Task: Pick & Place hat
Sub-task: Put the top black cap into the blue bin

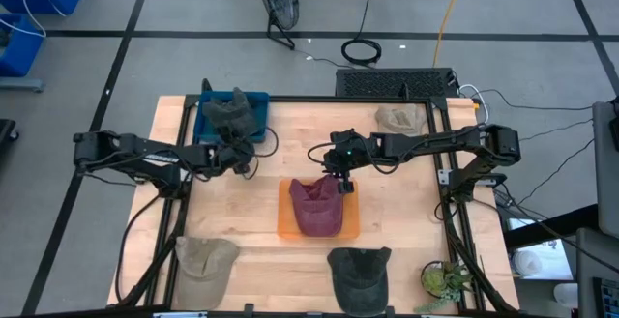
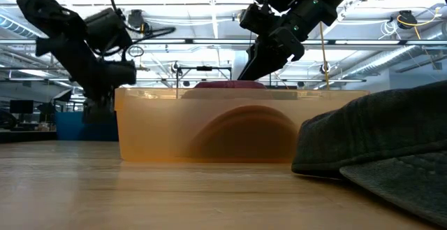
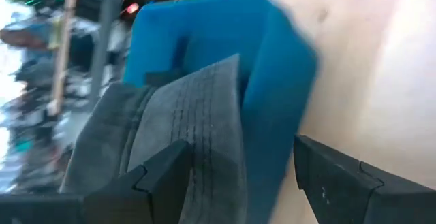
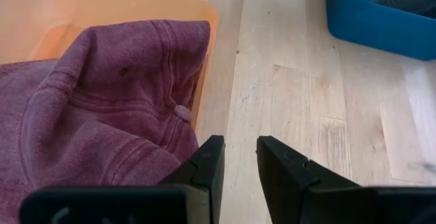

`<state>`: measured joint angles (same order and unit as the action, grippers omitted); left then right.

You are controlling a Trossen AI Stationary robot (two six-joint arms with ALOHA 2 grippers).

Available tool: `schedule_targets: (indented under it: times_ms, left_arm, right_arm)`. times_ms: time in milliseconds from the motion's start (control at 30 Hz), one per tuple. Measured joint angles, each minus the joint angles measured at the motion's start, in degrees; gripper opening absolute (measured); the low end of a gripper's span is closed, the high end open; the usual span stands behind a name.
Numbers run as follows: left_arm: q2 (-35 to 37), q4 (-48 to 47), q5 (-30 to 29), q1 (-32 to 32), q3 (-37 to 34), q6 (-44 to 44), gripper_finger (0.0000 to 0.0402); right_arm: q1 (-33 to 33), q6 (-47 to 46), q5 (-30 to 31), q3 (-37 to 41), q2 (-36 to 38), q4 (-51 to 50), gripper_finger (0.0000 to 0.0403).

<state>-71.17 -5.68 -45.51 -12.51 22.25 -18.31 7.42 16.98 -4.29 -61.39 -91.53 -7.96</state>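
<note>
A maroon hat (image 1: 316, 205) (image 4: 102, 115) lies crumpled in the orange tray (image 1: 285, 226) (image 4: 41, 13) at mid-table, one edge against the tray's rim. My right gripper (image 1: 343, 183) (image 4: 240, 149) hovers just outside the tray's far right corner, above bare wood. It is open by a narrow gap and holds nothing. A dark grey hat (image 1: 229, 113) (image 3: 197, 115) lies in the blue bin (image 1: 259, 101) (image 3: 272, 67) at the far left. My left gripper (image 1: 244, 160) (image 3: 242, 176) is partly open, close before that bin's near corner.
A khaki hat (image 1: 401, 118) lies at the far right, a tan hat (image 1: 205, 257) at the near left and a dark hat (image 1: 360, 270) (image 2: 377, 142) at the near edge. A small plant (image 1: 445, 279) stands at the near right corner. Bare wood shows between bin and tray.
</note>
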Motion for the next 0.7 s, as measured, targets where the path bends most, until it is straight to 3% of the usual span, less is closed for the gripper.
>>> schedule_targets:
  times_ms: [100, 300, 700]
  left_arm:
    - [-1.61, 2.32, -4.26, -0.11, -0.07, -1.46, 0.0255]
    - [-1.52, 2.81, -5.13, 0.37, 0.17, -2.91, 0.0255]
    - [-1.47, 2.72, -13.50, 4.35, 0.23, -4.54, 0.0254]
  right_arm:
    - [0.00, -0.01, -0.02, 0.00, 0.00, -0.01, 0.0075]
    - [0.00, 0.00, 0.00, 0.00, 0.00, -0.01, 0.0075]
    - [0.00, -0.47, -0.02, 0.00, 0.00, -0.03, 0.0075]
